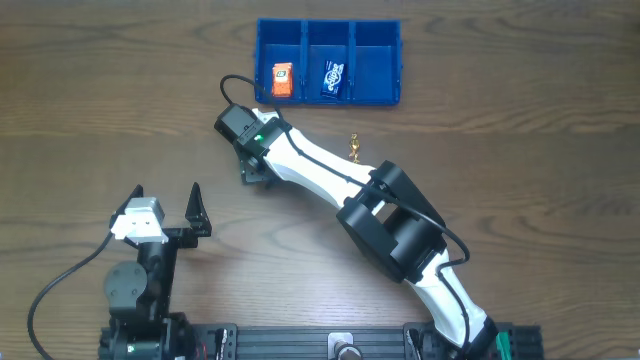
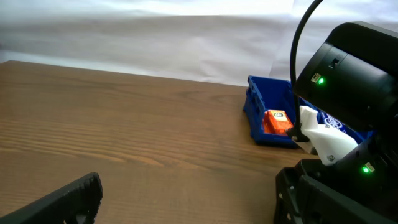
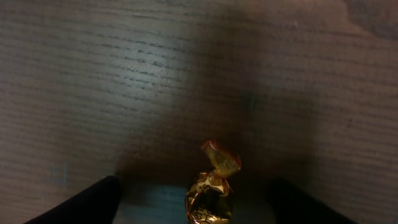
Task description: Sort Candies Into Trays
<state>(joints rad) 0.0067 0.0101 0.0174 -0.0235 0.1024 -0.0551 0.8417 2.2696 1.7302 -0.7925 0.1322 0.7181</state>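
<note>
Gold candy: a gold-wrapped candy [image 3: 208, 198] lies on the table [image 1: 120, 110], not yet sorted, short of the tray.
Right gripper: the right gripper [image 3: 195, 184] sits low over that candy, its fingers spread to either side of it and not closed on it.
Second gold candy: a second gold candy [image 1: 354, 148], by my reading a separate piece, lies on the wood just beside the right arm, also unsorted.
Tray: the blue tray [image 1: 328, 101] holds an orange candy [image 1: 283, 80] in its left compartment and a blue candy [image 1: 335, 78] in the middle one; the right compartment [image 1: 378, 68] is bare.
Left gripper: the left gripper [image 1: 165, 205] hangs spread wide near its base, holding nothing.
Progress: two pieces are placed and gold ones remain, so roughly half looks done.
</note>
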